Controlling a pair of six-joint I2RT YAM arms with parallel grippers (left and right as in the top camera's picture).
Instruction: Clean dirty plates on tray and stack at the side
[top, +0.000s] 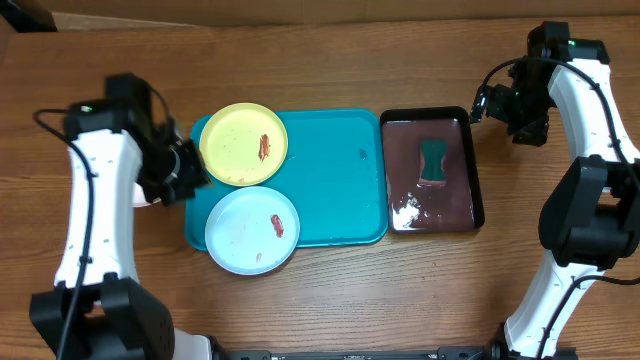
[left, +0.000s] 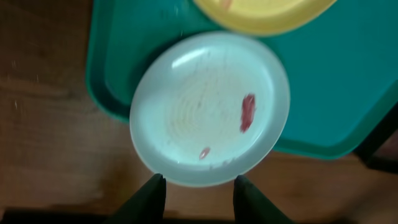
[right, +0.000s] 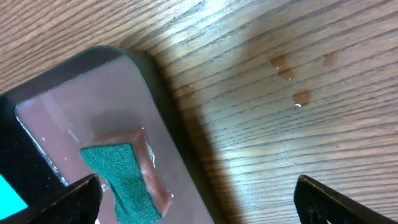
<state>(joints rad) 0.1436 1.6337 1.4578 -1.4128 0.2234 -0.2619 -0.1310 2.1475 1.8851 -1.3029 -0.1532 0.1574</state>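
I have both arms standing off, and neither is holding anything. The left gripper (top: 193, 171) hovers near the left edge of the bench with its jaws apart and empty. In the left wrist view its fingers (left: 152, 194) frame the rim of the light blue plate (left: 210, 109).

That plate lies at the near-left corner of the turquoise tray (top: 335, 185) and overhangs the rim toward the near edge. That free lip looks to me like the easiest place to pinch. The yellow-green plate (top: 244, 144) sits at the tray's far-left corner, touching or slightly overlapping the blue one. Both carry reddish smears, so I judge no cleaning is done yet. I can make out part of a white plate left of the tray.

The right gripper (top: 484, 104) is spread wide toward the far-right corner, just beside the black tray (top: 477, 170). The green sponge (right: 121, 177) soaks there in brownish liquid, which I take to be the wash. Grasping the light blue plate with the left gripper seems the sensible next move.
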